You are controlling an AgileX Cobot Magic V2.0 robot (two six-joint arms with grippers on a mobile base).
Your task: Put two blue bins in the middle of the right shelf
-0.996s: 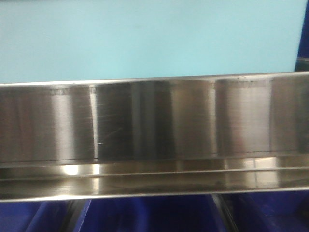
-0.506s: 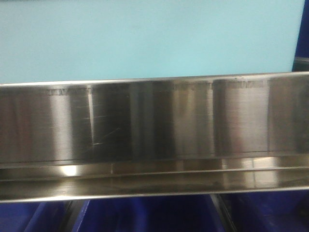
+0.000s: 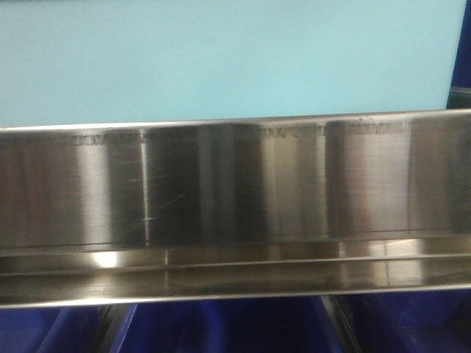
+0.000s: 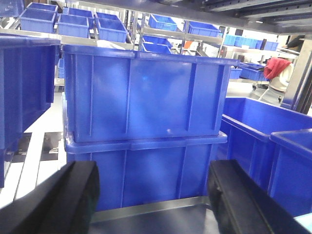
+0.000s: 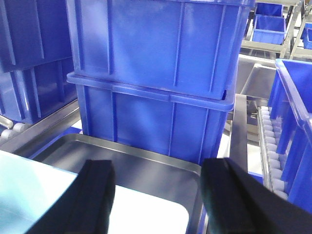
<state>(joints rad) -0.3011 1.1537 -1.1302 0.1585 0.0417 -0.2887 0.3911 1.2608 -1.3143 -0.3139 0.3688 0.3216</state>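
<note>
Right wrist | right fingers (image 5: 97, 195) spread (empty) | pale bin (image 5: 29, 192) beneath | left fingers (image 4: 63, 200) spread

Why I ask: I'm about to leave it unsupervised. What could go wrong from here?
The pale cyan plastic bin wall and brushed steel shelf rail fill the front view, so that camera cannot show a collision. Both the left end effector and right end effector are open and empty, facing stacked dark-blue ribbed bins; pushing forward might shove the upper one off the lower.
</note>
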